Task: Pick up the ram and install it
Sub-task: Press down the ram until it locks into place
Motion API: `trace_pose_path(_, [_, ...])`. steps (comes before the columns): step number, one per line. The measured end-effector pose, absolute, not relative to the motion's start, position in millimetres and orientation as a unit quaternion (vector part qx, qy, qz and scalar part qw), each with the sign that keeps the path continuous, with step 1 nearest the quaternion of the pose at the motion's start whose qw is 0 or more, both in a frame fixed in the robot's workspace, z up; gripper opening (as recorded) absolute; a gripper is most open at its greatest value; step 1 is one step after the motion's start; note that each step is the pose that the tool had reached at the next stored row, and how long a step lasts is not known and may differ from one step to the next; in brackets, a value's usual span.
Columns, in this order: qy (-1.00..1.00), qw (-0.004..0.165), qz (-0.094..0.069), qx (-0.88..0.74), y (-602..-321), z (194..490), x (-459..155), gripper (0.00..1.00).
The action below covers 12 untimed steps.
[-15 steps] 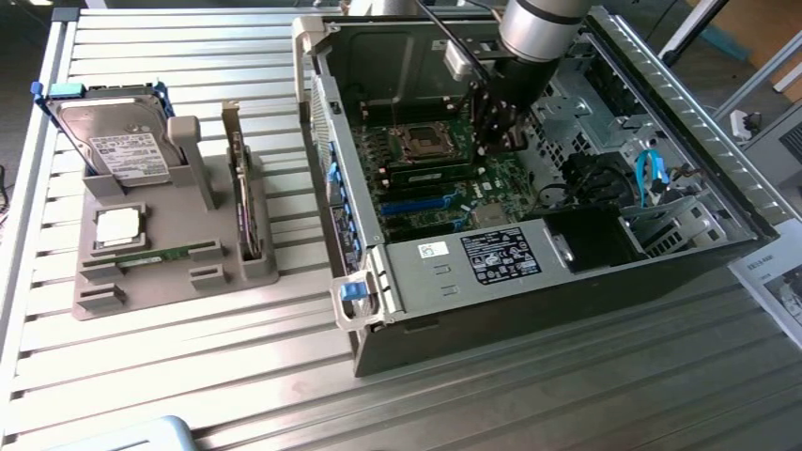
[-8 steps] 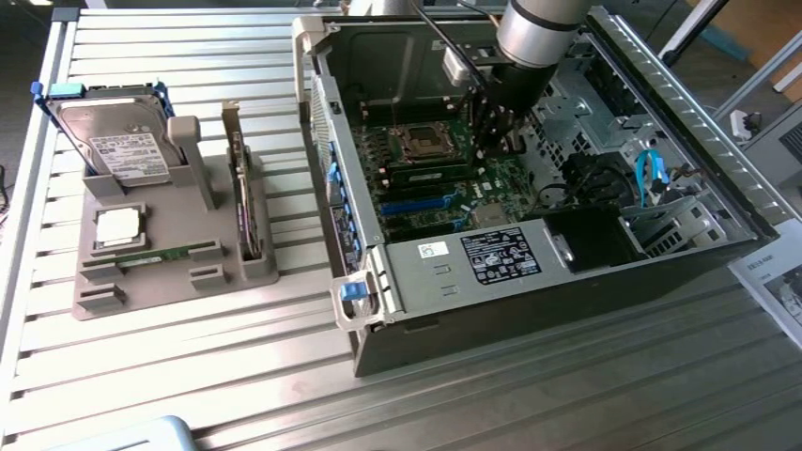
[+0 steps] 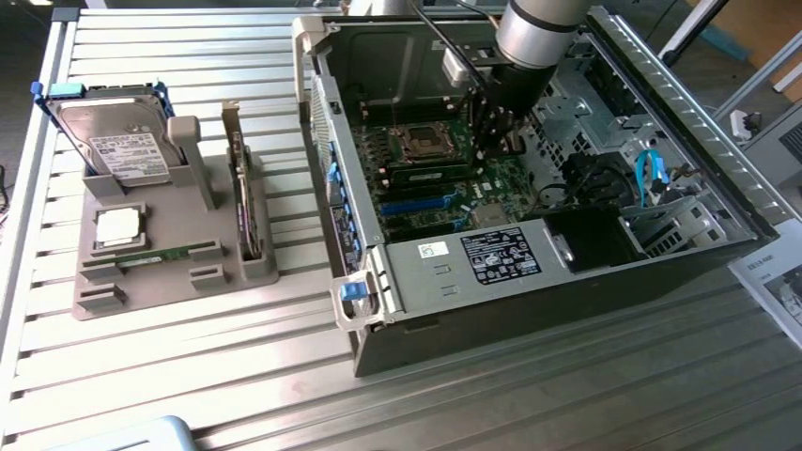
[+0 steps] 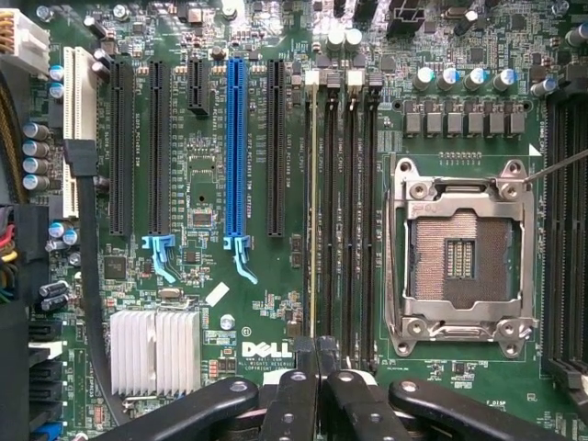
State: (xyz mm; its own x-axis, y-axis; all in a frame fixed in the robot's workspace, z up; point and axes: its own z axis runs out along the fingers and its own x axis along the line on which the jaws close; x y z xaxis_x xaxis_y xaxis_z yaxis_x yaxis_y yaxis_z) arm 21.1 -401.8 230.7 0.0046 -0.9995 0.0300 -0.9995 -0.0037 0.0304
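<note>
The ram [image 4: 312, 211] stands on edge in a black memory slot of the green motherboard [image 4: 202, 276], and its thin yellowish top edge runs along the slot. My gripper [image 4: 318, 354] is shut, its two black fingers pressed together right over one end of that stick. Whether the fingers touch it I cannot tell. In the exterior view the arm reaches down into the open computer case [image 3: 701, 122], with the gripper [image 3: 495, 141] low over the board beside the processor socket [image 3: 420, 141].
Empty memory slots [image 4: 354, 211] and the open processor socket [image 4: 464, 253] flank the ram. On the exterior view's left, a grey holder [image 3: 163, 282] carries a silver hard drive [image 3: 119, 141], an upright card [image 3: 239, 188] and a narrow green strip [image 3: 169, 254]. The case walls close in around the arm.
</note>
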Motion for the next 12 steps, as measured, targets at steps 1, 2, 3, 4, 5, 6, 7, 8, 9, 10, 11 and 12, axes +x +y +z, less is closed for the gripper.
trace_pose_path(1, [-0.705,0.021,0.0,0.708,-401.8,231.5,21.1,0.12])
trace_pose_path(2, [-0.705,0.021,0.0,0.708,-401.8,232.7,21.1,0.12])
trace_pose_path(3, [-0.705,0.022,0.0,0.708,-402.0,234.3,21.0,0.12])
trace_pose_path(4, [-0.705,0.022,0.0,0.708,-402.0,235.6,21.0,0.12])
trace_pose_path(5, [-0.705,0.022,0.0,0.708,-402.0,237.1,21.0,0.12])
trace_pose_path(6, [-0.705,0.022,0.0,0.708,-402.0,238.9,21.0,0.12])
trace_pose_path(7, [-0.705,0.022,0.0,0.708,-402.0,239.0,21.0,0.12])
trace_pose_path(8, [-0.706,0.022,0.0,0.708,-402.0,239.0,20.5,0.12])
trace_pose_path(9, [-0.705,0.022,0.0,0.708,-402.0,238.9,17.6,0.12])
trace_pose_path(10, [-0.705,0.022,0.0,0.708,-401.9,238.8,13.5,0.12])
trace_pose_path(11, [-0.705,0.022,0.001,0.708,-401.5,238.0,3.1,0.12])
trace_pose_path(12, [-0.705,0.022,0.001,0.708,-401.3,237.6,-1.4,0.12])
